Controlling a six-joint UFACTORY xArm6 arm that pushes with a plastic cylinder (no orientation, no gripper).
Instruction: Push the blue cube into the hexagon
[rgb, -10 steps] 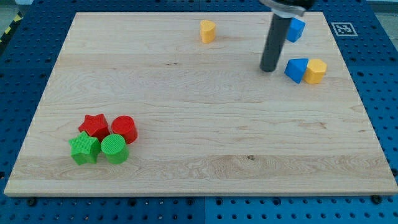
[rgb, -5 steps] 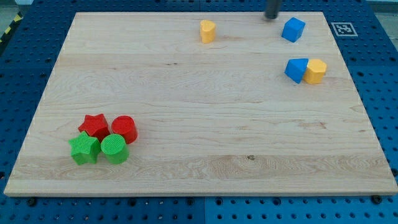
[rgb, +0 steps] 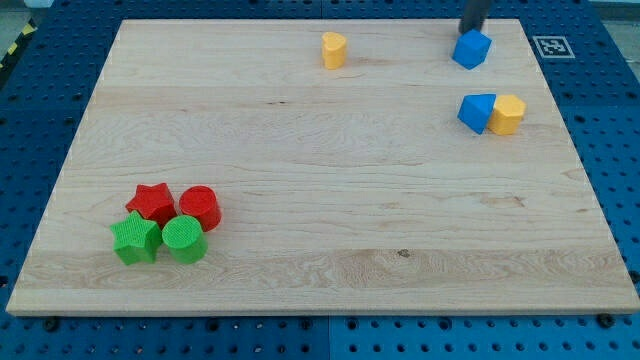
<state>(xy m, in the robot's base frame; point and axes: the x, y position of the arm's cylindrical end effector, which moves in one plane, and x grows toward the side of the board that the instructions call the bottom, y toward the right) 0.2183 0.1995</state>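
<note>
Blue cube (rgb: 471, 48): found near the top right corner of the wooden board (rgb: 320, 200). It is seen corner-on, rotated so that one corner points toward the view's bottom; being a cube, no long axis can be made out. The colour is a plain mid blue, with the faces shaded slightly differently.

Yellow hexagon block (rgb: 508, 114): placed below the cube, toward the view's right edge, well apart from it. A second blue block (rgb: 477, 112), wedge-like in shape, is set touching its left side.

My tip (rgb: 471, 31): seen at the view's top, just above the blue cube and touching or nearly touching its upper edge; only the lower part of the dark rod is shown. No hand or jaws are fitted, so no open or closed state applies.

Small yellow block (rgb: 334, 49): at top centre, alone.

Bottom left cluster, all touching: red star (rgb: 151, 203), red cylinder (rgb: 199, 207), green star (rgb: 135, 240), green cylinder (rgb: 185, 239).
</note>
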